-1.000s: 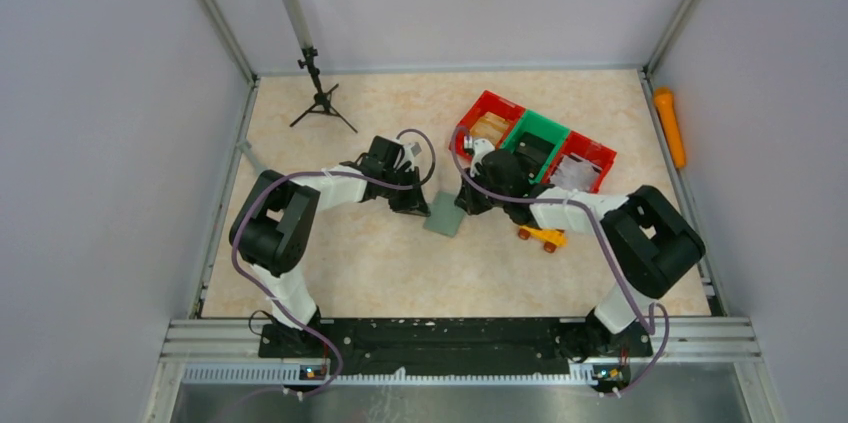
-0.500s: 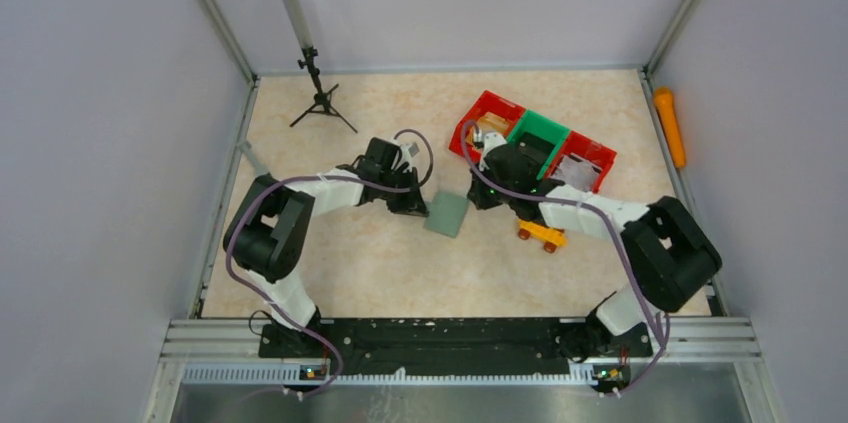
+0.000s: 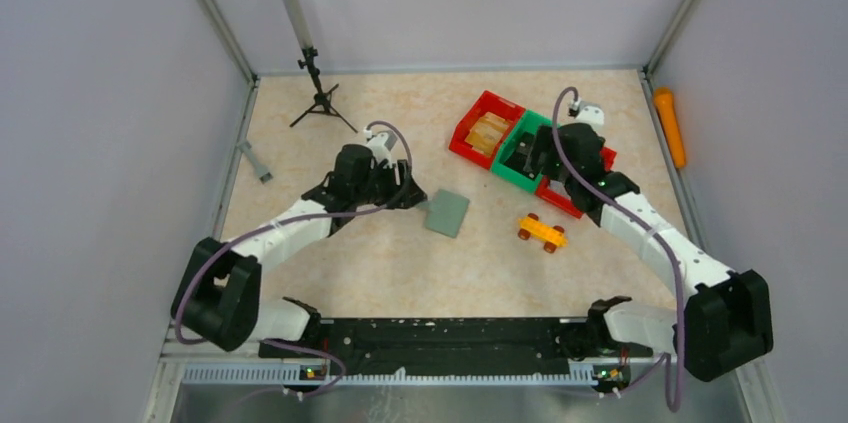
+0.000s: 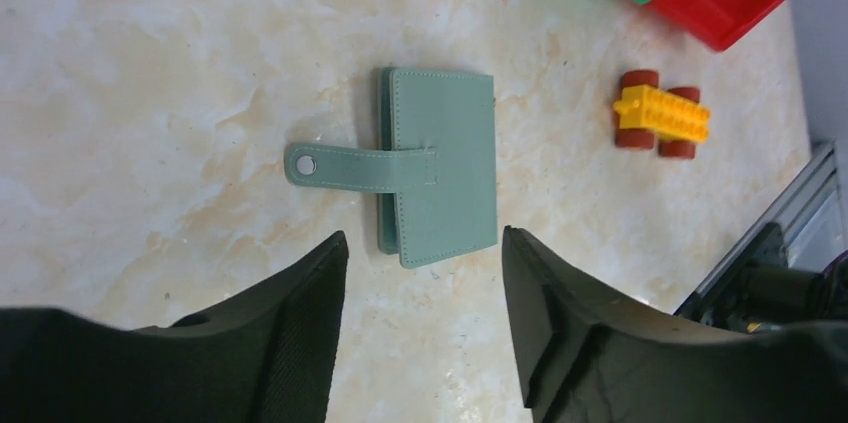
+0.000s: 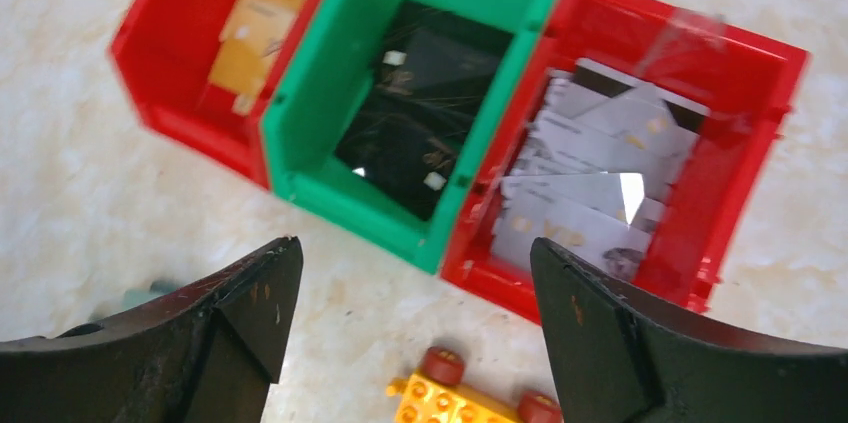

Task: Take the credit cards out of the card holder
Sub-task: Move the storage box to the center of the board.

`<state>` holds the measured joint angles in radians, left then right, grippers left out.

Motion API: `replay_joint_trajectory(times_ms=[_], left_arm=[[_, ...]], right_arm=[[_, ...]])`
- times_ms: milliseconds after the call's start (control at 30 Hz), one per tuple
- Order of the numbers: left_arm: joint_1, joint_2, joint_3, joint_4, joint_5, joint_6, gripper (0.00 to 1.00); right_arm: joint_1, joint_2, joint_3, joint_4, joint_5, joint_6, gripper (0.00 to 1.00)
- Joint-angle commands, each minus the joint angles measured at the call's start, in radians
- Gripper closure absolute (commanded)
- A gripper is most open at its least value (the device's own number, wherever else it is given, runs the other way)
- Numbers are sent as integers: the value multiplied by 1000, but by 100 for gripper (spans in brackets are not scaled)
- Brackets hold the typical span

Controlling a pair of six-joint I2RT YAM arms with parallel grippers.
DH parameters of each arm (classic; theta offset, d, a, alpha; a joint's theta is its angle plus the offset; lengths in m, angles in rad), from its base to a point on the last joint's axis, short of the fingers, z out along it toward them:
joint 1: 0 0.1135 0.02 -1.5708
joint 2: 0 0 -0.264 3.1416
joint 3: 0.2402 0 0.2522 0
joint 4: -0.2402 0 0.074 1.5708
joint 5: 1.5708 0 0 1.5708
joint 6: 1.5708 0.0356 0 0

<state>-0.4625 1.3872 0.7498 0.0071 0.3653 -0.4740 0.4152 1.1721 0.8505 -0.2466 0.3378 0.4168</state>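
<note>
Right pincer [image 5: 415, 253] swung out over bins [image 5: 305, 128], wide, left pincer [image 4: 425, 243] drawn back off card holder [image 4: 445, 168], half-parted, empty

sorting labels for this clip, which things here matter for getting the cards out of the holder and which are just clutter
Job: card holder, folded shut; left gripper, open beside it; perhaps the red and green bins, which hold cards.
Lying about: yellow toy car; tripod; orange cylinder; grey tool.
</note>
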Motion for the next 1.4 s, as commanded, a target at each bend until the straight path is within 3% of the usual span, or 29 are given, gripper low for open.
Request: replay_joint_trajectory(times_ms=[0,200,367,600,767,933,1000,1200,1367], left_arm=[[1,-147,-74,115,-127,-4,31],[2,-281,-154,145,-244,-9,2],[1,-370,-194,147,-338,-12,1],[1,-409,-216,165,-356,-11,1],[1,-407,-211,162,-356,-8,1],[1,-407,-212,161,-356,1,1],[2,-411,-215,164,-371,5,1],[1,-424,-233,186,-426,31,1],[1,-462,-295,249,-538,52,1]], right_arm=[[-85,43,24,-68,61,99,13],[-95,230,149,-122,149,207,11],[-97,364,228,-118,177,232,12],[-97,490,312,-64,67,232,16],[-93,533,342,50,-109,209,24],[-89,573,408,125,-326,112,25],[-89,562,408,160,-406,62,25],[-90,371,245,295,-403,-14,19],[-97,188,93,342,-284,-36,19]])
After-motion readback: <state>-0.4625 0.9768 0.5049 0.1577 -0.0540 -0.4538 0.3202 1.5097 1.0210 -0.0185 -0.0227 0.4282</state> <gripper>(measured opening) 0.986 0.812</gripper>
